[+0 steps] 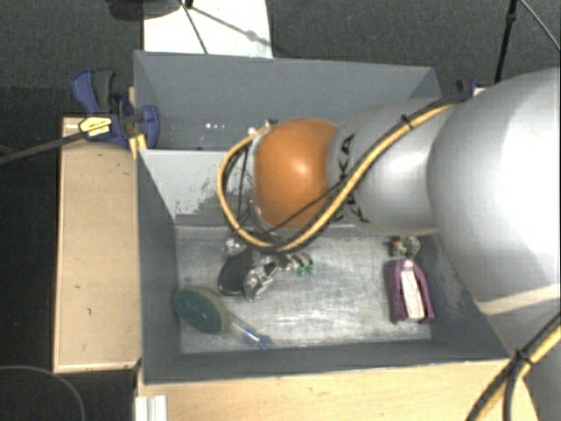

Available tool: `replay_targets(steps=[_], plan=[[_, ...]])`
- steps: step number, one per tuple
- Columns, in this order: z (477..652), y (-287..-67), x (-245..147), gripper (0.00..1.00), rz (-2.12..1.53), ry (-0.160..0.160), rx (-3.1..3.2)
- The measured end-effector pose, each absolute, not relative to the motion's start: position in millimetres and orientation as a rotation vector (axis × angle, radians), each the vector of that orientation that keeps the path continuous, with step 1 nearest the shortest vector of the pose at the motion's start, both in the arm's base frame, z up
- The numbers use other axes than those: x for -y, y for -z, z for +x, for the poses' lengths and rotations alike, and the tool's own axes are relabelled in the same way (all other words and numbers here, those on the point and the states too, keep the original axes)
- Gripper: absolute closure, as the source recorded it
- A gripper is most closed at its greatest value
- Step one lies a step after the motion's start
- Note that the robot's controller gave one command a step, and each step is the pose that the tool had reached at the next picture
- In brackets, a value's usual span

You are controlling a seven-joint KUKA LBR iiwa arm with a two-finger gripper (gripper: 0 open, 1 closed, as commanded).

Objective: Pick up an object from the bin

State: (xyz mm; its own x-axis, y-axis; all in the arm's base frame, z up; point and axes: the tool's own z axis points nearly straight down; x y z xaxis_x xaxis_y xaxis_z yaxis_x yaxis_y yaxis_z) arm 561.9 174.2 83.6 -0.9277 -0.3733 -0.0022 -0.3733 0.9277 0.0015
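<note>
End effector (pixel 257 279) set low over the bin's (pixel 166 235) left floor, beside a dark rounded object (pixel 231 275); its opening cannot be told; step judged: approach to grasp; next move: closing squarely, clear of the green disc (pixel 198 310).

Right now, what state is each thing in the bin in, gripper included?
gripper: low over the bin floor, beside the black thing.
black thing: lying on the floor by the gripper.
teal disc: lying flat near the view's front left corner, apart.
purple and white thing: lying at the view's right, apart.
</note>
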Motion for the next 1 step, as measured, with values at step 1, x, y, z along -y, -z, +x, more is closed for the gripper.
replay_targets(steps=[1], plan=[[560.1,-216.4,-173.4,1.00,-0.568,-0.002,-3.080]])
